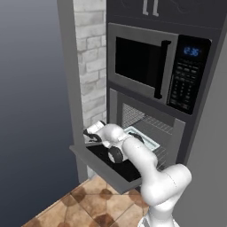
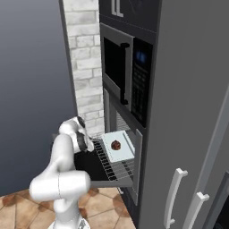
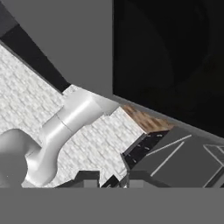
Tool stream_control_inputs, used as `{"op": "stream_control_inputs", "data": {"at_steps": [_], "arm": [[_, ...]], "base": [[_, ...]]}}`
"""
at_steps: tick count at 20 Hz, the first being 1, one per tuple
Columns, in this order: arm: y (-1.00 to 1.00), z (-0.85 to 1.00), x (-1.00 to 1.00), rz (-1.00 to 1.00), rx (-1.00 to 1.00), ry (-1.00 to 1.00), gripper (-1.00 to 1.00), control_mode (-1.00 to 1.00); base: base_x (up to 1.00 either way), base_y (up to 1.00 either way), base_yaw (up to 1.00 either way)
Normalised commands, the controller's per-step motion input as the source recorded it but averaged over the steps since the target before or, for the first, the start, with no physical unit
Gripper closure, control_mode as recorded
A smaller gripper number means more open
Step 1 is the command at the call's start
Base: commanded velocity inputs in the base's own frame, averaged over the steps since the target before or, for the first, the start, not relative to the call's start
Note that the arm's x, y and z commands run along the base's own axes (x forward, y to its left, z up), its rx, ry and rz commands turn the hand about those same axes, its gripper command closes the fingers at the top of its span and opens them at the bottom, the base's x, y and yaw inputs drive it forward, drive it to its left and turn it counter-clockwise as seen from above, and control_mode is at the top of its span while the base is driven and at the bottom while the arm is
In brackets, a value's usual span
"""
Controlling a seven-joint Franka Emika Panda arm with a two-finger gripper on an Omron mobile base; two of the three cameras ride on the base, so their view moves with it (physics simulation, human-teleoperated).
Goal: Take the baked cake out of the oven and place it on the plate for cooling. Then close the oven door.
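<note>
Fingers of the two-finger gripper point(image 1: 88, 133) are hovering over the grey drop-down oven door point(image 1: 95, 165); I cannot tell their spread. Small brown cake point(image 2: 116, 144) on its flat white tray point(image 2: 125, 152) is probably soft and crumbly, best gripped by the tray's edge.

Above me sits a microwave point(image 1: 157, 66) with a blue display, beside a white brick wall point(image 1: 91, 62); brown tiled floor point(image 1: 88, 206) lies below.

Matt grey oven door point(image 1: 95, 165) (dark glass window)

A kitchen: a microwave point(image 1: 157, 66) sits built in above an oven point(image 1: 146, 128) with its door point(image 1: 108, 162) dropped open, a white brick wall point(image 1: 91, 62) alongside, brown floor tiles point(image 1: 88, 204), and handled cabinets point(image 2: 188, 179).
</note>
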Motion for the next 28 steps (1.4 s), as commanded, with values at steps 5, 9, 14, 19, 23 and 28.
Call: {"op": "stream_control_inputs", "data": {"at_steps": [5,9,14,19,23,28], "arm": [[-0.28,0.94,-0.42,0.02,0.00,-0.22,-1.00,-1.00],[-0.40,0.59,-0.27,0.11,-0.03,-0.17,-1.00,-1.00],[-0.44,0.24,-0.09,0.15,-0.04,-0.19,-1.00,-1.00],[-0.07,0.22,-0.01,0.19,0.11,-0.37,-1.00,-1.00],[0.00,0.13,0.00,0.02,0.20,-0.49,-1.00,-1.00],[0.00,0.00,0.03,0.00,0.09,-0.44,-1.00,-1.00]], "base": [[0.00,0.00,0.00],[0.00,0.00,0.00],[0.00,0.00,0.00],[0.00,0.00,0.00],[0.00,0.00,0.00],[0.00,0.00,0.00]]}}
